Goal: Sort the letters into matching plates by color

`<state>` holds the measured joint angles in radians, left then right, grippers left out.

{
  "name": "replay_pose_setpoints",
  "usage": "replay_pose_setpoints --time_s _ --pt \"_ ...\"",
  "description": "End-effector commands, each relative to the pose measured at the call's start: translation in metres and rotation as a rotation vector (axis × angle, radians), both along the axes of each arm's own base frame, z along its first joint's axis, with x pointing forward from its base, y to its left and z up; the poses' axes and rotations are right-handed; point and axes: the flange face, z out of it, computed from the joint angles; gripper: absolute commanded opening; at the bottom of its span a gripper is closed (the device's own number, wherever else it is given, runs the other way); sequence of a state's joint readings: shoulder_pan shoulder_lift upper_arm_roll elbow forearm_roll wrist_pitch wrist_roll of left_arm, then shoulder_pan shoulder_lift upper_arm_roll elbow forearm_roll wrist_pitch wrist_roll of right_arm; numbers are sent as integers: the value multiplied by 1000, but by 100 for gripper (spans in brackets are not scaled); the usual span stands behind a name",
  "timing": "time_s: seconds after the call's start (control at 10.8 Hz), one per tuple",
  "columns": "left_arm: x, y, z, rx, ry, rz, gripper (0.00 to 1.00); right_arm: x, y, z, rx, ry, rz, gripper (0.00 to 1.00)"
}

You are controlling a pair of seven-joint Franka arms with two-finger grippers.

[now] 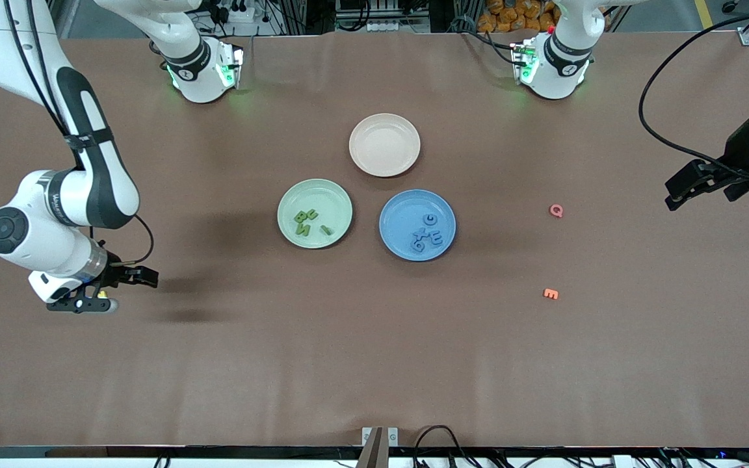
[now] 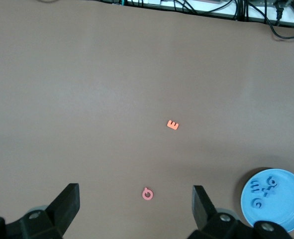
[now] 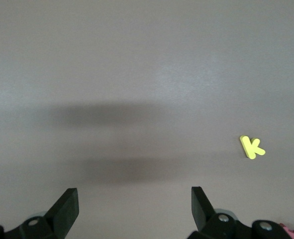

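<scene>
Matte plates (image 1: 315, 213) — smooth brown table (image 1: 374, 364) covering, glossy white plastic arms (image 1: 98, 182).

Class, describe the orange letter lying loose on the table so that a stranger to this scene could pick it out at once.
Start at the blue plate and look toward the left arm's end of the table, where two small letters lie on the bare brown surface. The orange E is the one nearer the front camera. Its neighbour, the pink Q, is round, while the E is squarish with three prongs.
</scene>
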<state>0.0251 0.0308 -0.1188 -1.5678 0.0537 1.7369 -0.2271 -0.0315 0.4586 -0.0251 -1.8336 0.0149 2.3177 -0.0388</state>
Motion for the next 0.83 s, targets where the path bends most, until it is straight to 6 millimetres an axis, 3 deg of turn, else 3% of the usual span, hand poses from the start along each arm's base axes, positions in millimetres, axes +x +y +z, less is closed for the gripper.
replay_pose_setpoints --time_s 0.0,0.19,0.46,0.74 --pt "2 4 5 32 10 -53 100 2 -17 4 -5 8 -14 100" --pt "4 3 3 56 15 -113 100 2 -36 20 -23 10 -44 100" --pt "4 1 1 43 18 -111 100 12 -43 93 -31 62 -66 100" --pt "4 1 1 41 18 -111 100 -6 -54 166 -31 7 -92 100"
